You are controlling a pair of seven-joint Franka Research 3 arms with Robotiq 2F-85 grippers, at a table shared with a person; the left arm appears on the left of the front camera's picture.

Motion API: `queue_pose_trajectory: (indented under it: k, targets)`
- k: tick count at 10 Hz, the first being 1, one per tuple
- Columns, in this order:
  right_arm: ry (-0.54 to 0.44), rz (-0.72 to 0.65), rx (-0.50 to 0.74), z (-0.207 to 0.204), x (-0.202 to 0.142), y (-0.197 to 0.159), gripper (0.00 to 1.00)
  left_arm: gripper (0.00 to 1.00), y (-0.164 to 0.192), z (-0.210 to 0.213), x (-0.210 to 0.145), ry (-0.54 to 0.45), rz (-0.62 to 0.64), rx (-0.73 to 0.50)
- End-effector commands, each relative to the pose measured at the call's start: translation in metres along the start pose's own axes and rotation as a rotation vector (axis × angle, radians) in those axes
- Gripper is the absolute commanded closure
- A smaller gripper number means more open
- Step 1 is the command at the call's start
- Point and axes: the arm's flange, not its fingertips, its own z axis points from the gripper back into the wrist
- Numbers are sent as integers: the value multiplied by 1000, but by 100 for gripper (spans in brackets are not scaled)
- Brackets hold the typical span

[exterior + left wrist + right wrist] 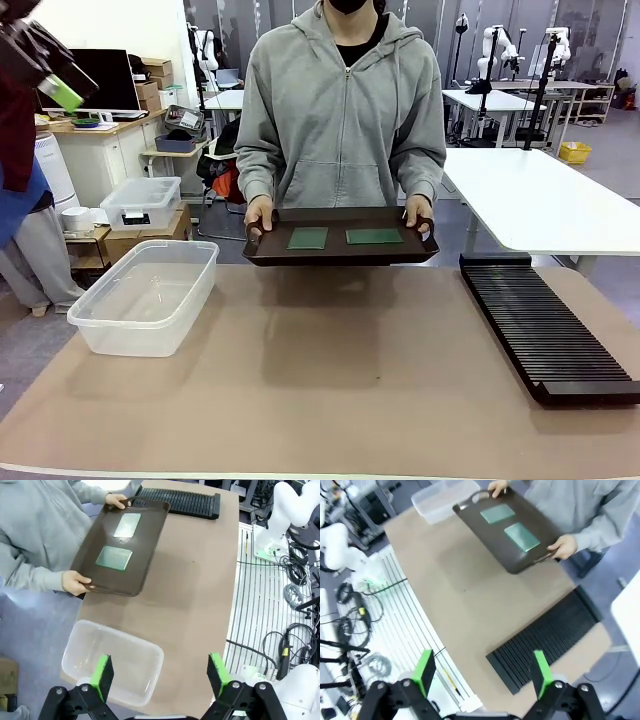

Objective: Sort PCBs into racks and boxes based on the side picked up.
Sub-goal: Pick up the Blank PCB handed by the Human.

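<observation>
PCBs: 2 green boards lying flat, side by side but apart, on dark brown tray. Person holds tray level w/ 1 hand on each end handle, at far edge of table, roughly between tub & rack. Reads as an offer: boards flat & face-up so either arm can reach in w/o them sliding.

Clear tub on robot's L side, nothing in it. Black slotted rack on R side, slots look unfilled. So 1 destination per arm, w/ middle of table as working room.

L gripper: fingers spread wide, holding nothing, high above tub's near end. R gripper: also wide apart, nothing held, high over near table edge w/ rack just ahead.

Judgement: nothing sorted yet; next move is a pick off tray. Thin boards lying flat prob. hard to pinch, so an edge grip is likely needed.
</observation>
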Motion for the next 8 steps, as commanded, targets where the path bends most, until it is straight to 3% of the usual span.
queue_pose_trajectory:
  k: [1, 4, 5, 8]
  targets:
    - [-27, 34, -24, 27, 4, -7, 0, 0, 5, 23, -1, -31, 24, -69]
    - [-99, 9, -132, 61, -3, -24, 0, 0, -3, 33, 1, -29, 57, -59]
    - [-56, 24, -82, 53, 3, -2, 0, 0, -3, 30, -1, -10, 19, -39]
    - [-56, 24, -82, 53, 3, -2, 0, 0, -3, 30, -1, -10, 19, -39]
